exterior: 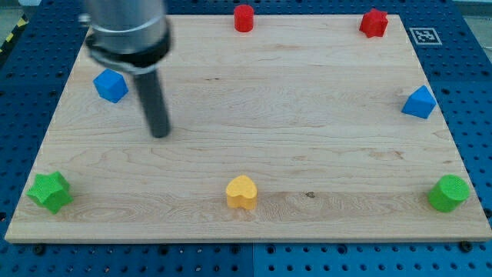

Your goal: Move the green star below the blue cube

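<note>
The green star (50,191) lies at the board's bottom left corner. The blue cube (111,85) sits near the left edge, toward the view's top. My tip (160,134) rests on the board, right of and slightly below the blue cube, well above and right of the green star. It touches neither block.
A red cylinder (244,18) and a red block (373,22) sit along the top edge. A blue block (419,102) is at the right edge, a green cylinder (448,192) at the bottom right, a yellow heart (241,192) at the bottom centre. The wooden board (307,115) lies on a blue perforated table.
</note>
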`<action>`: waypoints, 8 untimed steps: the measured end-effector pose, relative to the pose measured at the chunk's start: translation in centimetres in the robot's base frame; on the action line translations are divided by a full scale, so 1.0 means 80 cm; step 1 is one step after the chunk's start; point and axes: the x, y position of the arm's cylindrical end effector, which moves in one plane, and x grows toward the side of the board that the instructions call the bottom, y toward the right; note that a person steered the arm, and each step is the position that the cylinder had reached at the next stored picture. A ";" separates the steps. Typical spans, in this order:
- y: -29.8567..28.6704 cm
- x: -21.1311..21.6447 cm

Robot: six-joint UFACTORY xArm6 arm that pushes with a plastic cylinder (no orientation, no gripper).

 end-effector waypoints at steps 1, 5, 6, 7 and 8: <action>-0.115 0.001; -0.181 0.061; -0.181 0.141; -0.181 0.175; -0.173 0.175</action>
